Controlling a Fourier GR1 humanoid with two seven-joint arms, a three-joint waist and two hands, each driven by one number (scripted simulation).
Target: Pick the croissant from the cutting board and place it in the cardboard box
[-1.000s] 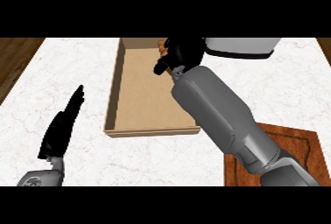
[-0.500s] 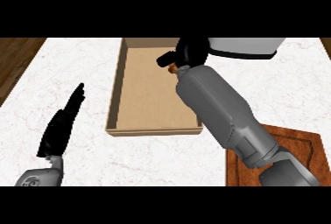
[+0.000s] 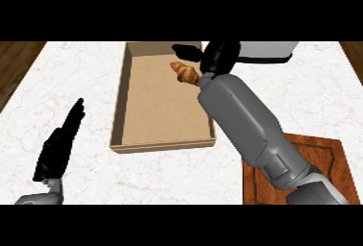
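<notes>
**Croissant lies at far end of box beneath robot's open hand**

The robot's right hand hangs over the far end of the cardboard box. Its thumb is spread out to the left and is not curled round anything. The croissant lies just under that thumb on the box floor, close to the right-hand wall. Its near tip is right against the wrist, though the head view does not settle whether the two touch. The hand appears to hold nothing.

The grey forearm slants down across the box's right wall towards the wooden cutting board at lower right, which shows no pastry on its visible part. At lower left the left hand rests edge-on over the marble tabletop with its fingers straight.

By the look of it, the placing step is all but done. The croissant is probably light, soft and flaky, so it would likely crush or shed crumbs if squeezed. Should it need moving, the thick middle is the better place to take hold. The tapered tips would likely snap off.
</notes>
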